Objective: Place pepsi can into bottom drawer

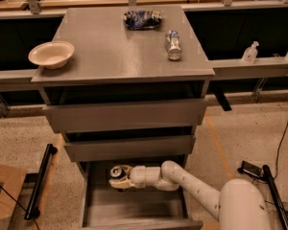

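The bottom drawer is pulled open below the two shallower grey drawers, showing its flat grey floor. My gripper reaches into it from the right, over the back left part of the floor. It is shut on the pepsi can, of which the silver top and a bit of dark side show between the fingers. The can is still being lowered towards the drawer floor, under the front of the middle drawer.
On the cabinet top lie a white bowl at the left, a crumpled blue-and-white chip bag at the back and a clear plastic bottle on its side. A black bar lies on the floor at the left.
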Robot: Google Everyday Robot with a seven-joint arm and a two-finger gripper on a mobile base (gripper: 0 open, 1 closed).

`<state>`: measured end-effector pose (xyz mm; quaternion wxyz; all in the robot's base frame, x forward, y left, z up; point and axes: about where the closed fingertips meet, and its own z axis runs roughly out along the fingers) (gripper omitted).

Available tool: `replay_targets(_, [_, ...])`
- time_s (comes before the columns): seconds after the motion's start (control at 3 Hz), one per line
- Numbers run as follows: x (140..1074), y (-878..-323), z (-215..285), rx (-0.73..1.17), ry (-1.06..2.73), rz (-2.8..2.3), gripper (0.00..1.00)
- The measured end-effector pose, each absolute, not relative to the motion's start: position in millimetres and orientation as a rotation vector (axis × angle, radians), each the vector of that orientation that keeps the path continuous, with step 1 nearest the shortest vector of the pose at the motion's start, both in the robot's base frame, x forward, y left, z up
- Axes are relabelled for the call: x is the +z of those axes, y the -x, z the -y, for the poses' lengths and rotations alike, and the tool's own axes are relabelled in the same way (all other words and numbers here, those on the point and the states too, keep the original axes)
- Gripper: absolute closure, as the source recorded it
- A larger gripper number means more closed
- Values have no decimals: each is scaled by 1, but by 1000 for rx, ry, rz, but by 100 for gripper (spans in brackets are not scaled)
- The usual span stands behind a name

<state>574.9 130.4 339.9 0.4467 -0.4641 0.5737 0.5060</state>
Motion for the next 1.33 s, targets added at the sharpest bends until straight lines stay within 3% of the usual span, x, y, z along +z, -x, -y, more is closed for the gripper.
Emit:
replay_targets(0.67, [245,-524,-175,1451,1144,-1419,100])
replay_targets(1.33, [181,-506,-201,1458,1273,-1412,100])
